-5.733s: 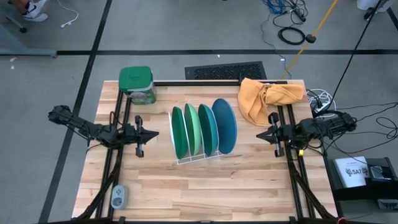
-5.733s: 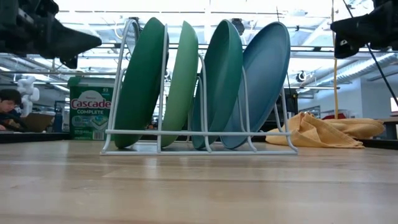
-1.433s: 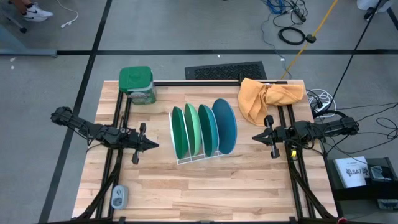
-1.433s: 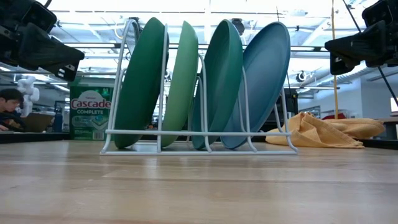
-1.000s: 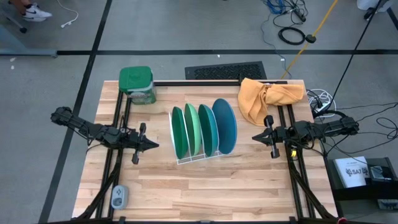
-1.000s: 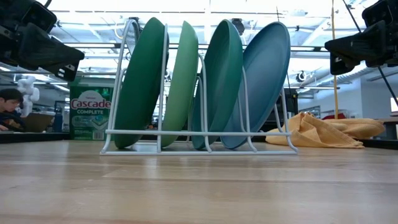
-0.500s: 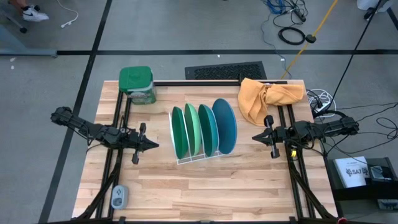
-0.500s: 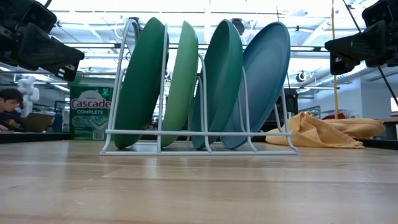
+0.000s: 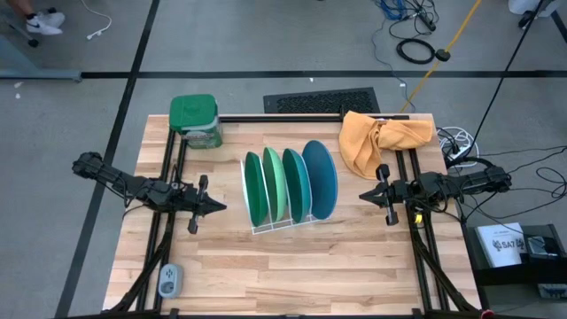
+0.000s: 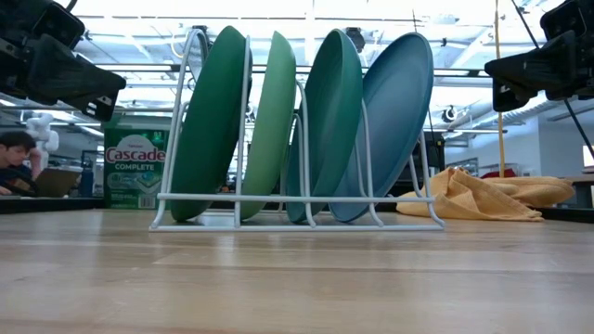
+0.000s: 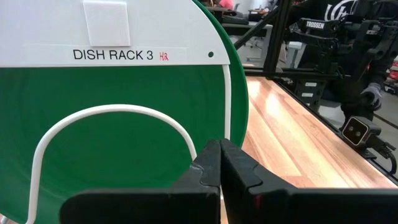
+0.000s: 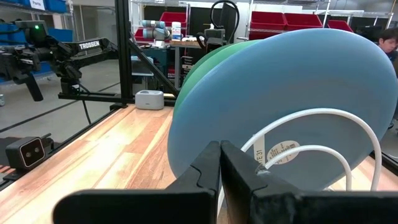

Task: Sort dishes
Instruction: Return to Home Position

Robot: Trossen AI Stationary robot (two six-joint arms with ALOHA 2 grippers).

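Four plates stand on edge in the white wire rack (image 9: 266,226) mid-table: dark green (image 9: 254,190), light mint green (image 9: 275,184), teal (image 9: 296,184) and blue (image 9: 321,179), each leaning on the rack's wires. My left gripper (image 9: 220,206) is shut and empty, left of the rack, pointing at the dark green plate (image 11: 112,149). My right gripper (image 9: 363,197) is shut and empty, right of the rack, pointing at the blue plate (image 12: 280,118).
A green-lidded detergent container (image 9: 196,120) stands at the far left corner. An orange cloth (image 9: 381,137) lies at the far right. A small grey device (image 9: 169,280) lies near the front left edge. Bare wood lies in front of the rack.
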